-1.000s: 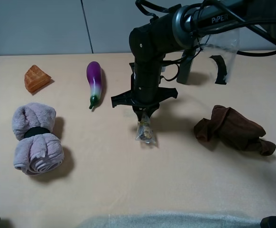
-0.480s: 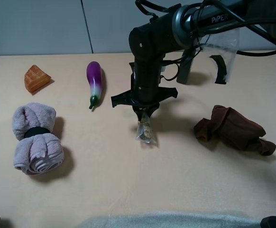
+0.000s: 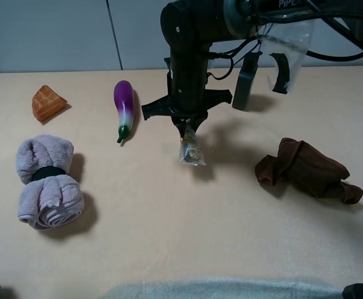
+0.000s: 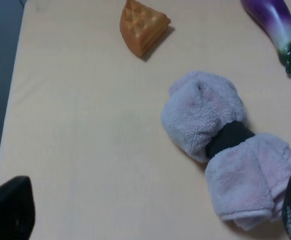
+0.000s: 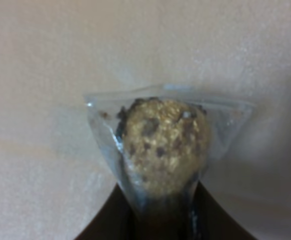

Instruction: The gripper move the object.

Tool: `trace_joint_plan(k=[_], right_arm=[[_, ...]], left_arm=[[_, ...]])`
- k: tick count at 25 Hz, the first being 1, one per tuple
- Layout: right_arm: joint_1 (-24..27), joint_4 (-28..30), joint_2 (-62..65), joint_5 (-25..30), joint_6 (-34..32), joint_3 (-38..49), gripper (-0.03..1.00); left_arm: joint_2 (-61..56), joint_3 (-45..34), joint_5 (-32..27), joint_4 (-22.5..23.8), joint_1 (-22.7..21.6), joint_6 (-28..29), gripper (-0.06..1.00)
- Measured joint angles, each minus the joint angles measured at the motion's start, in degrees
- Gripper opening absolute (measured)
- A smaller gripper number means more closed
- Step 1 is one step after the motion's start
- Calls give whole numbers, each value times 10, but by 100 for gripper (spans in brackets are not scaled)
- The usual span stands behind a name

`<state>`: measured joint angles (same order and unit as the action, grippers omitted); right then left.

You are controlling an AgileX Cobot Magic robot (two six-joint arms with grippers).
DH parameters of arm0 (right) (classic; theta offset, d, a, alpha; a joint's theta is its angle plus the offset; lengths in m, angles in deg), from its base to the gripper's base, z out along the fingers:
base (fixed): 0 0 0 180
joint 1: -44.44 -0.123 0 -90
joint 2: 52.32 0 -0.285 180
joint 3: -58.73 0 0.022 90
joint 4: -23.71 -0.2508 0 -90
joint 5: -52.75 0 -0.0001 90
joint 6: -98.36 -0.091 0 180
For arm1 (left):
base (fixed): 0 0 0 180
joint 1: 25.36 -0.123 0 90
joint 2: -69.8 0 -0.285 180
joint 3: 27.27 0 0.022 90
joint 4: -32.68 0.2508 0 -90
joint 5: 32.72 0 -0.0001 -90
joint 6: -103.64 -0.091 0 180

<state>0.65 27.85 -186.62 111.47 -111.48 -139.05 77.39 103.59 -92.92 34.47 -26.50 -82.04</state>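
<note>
Your right gripper [image 3: 188, 129] pinches the clear bag [image 3: 191, 151] by its top, oat cookie [image 5: 163, 145] inside, hanging over mid-table. Flanking, well apart: eggplant [image 3: 124, 107], brown cloth [image 3: 306, 169]. Your left gripper [image 4: 151, 212]: fingers spread.

A banded lilac towel [image 4: 225, 155], waffle wedge [image 4: 143, 25] and eggplant [image 4: 273, 20] lie on the table [image 4: 85, 125].

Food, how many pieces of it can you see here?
3. An orange waffle wedge at the far left, a purple eggplant right of it, and a bagged cookie held by the right hand near the middle. The arm could hide more.
</note>
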Motion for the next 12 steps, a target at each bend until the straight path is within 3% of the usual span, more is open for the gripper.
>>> trace_joint_plan(k=[12], right_arm=[[0,21,0,105,36,-106,13]], left_arm=[[0,0,0,0,0,0,99]])
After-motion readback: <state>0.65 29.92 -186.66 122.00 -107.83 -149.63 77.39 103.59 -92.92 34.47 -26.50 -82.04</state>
